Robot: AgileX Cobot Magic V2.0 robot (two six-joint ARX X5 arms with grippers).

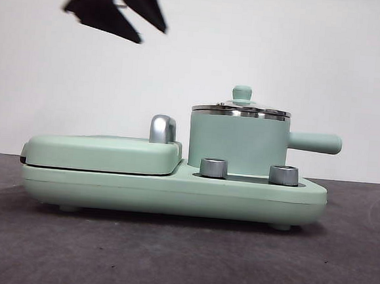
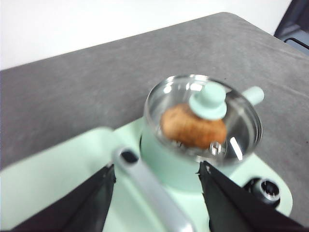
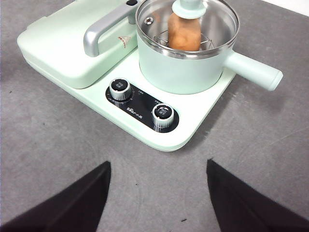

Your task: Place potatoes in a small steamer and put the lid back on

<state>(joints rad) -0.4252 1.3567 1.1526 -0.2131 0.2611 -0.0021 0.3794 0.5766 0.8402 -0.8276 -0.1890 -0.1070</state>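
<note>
— What carried everything?
— A dark grey bench (image 1: 167, 259) with a mottled surface.
— And what sat directly on it?
— A mint-green cooker base (image 1: 173, 193), resting on small feet, with two silver dials (image 3: 162, 116) on its front.

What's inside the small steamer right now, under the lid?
Through the glass lid, one potato rests on a wire rack inside the small steamer. The lid's knob hides the potato's top; the pot floor beneath the rack isn't visible.

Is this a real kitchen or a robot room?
Probably a robot test room, not a kitchen: a bare white wall, a plain grey table, and only a mint-green cooker with black robot jaws around it.
</note>
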